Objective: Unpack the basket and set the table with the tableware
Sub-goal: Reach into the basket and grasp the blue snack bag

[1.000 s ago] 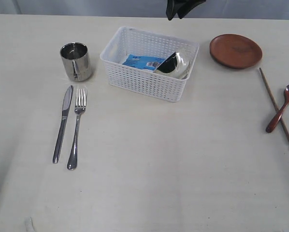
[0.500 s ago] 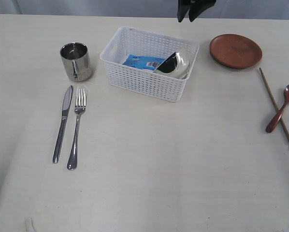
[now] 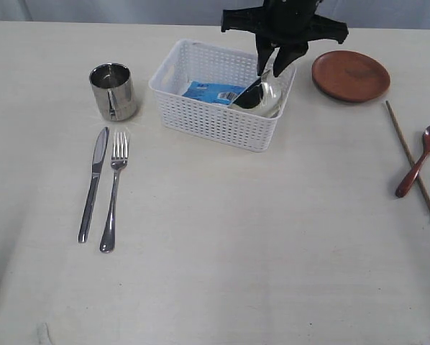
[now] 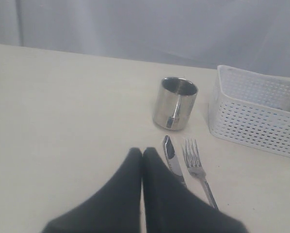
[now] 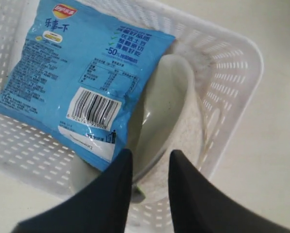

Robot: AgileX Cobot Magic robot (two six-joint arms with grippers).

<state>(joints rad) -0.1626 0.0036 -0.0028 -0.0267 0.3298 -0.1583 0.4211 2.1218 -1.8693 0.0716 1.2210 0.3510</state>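
The white basket [image 3: 200, 115] [image 5: 232, 58] holds a blue snack packet [image 3: 211, 92] [image 5: 82, 82] and a cream bowl [image 3: 265, 97] [image 5: 176, 121] tipped on its side against the right wall. My right gripper [image 3: 271, 70] [image 5: 150, 158] hangs open over the bowl, its fingers straddling the rim without touching. A steel cup [image 3: 113, 91] [image 4: 175, 103], knife [image 3: 93, 183] [image 4: 173, 160] and fork [image 3: 113, 190] [image 4: 198, 170] lie left of the basket. My left gripper [image 4: 142, 153] is shut and empty, high above the table. The wooden plate [image 3: 350, 75], spoon [image 3: 420, 159] and chopsticks [image 3: 409, 157] lie at the right.
The pale table [image 3: 236, 251] stretches wide in front of the basket. A grey curtain [image 4: 145, 24] runs behind the far edge. The left arm is outside the exterior view.
My right gripper has come down from the top edge of the exterior view to just above the bowl inside the basket. Nothing on the table has moved.
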